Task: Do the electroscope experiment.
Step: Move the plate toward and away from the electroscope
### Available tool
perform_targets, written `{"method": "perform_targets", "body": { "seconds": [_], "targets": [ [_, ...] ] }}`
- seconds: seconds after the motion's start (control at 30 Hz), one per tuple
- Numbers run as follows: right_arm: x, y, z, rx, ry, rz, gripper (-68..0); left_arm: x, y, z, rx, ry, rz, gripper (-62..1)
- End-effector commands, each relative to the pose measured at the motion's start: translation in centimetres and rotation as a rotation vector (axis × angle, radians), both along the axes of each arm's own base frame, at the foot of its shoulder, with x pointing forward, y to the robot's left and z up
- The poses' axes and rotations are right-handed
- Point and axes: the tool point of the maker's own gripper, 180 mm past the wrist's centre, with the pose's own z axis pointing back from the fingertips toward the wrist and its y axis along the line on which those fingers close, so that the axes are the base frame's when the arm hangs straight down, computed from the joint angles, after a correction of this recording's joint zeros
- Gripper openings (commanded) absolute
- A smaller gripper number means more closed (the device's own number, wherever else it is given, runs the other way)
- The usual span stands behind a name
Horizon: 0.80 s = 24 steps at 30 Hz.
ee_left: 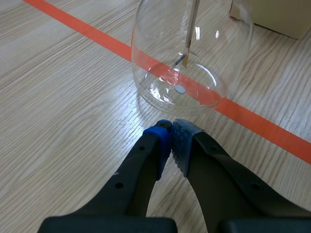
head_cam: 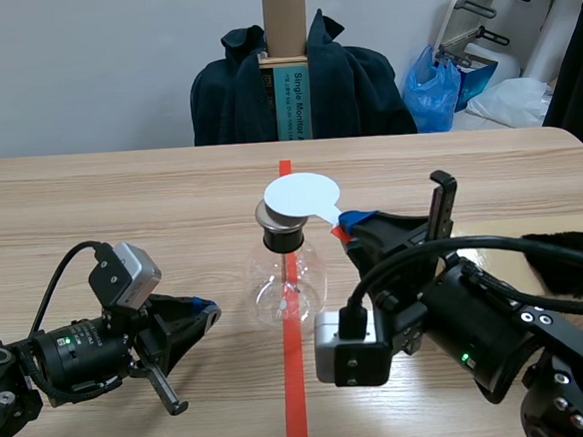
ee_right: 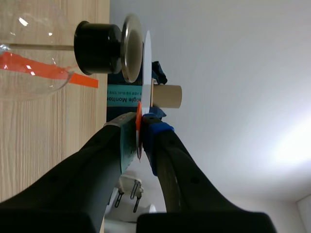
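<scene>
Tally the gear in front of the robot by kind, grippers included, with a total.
Glass flask electroscope: 1
White disc on a handle: 1
Black fuzzy cloth: 1
Pale board: 1
Grippers: 2, left gripper, right gripper
Total: 6

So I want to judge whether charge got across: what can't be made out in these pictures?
Contact between white disc and metal cap: in the scene view the disc covers the cap; in the right wrist view both are edge-on and the gap is unclear.
Foil leaves in the flask: too small in the scene view; in the left wrist view the rod's upper part is cut off and there is glare on the glass.
Black furry thing: in the scene view it is cut off by the edge and partly behind the right arm.
</scene>
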Motion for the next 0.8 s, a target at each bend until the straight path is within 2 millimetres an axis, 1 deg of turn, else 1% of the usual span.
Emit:
{"method": "perform_targets", "body": {
  "seconds": [0.0, 0.17, 0.5, 0.63, 0.77],
  "targets": [
    [0.2, 0.2, 0.9, 0.008, -0.032, 0.019, -66.7, 0.6, -0.4, 1.2, -0.031, -0.032, 0.004, -57.8],
    [-0.2, 0.7, 0.9, 0.010, -0.031, 0.049, -66.7, 0.6, -0.4, 1.2, -0.031, -0.032, 0.004, -57.8],
    [-0.1, 0.6, 0.9, 0.009, -0.031, 0.044, -66.7, 0.6, -0.4, 1.2, -0.031, -0.032, 0.004, -57.8],
    [0.3, 0.0, 0.9, 0.007, -0.033, 0.003, -66.7, 0.6, -0.4, 1.2, -0.031, -0.032, 0.004, -57.8],
    [1.1, -1.0, 1.0, 0.004, -0.035, -0.066, -66.7, 0.6, -0.4, 1.2, -0.031, -0.032, 0.004, -57.8]
  ]
}}
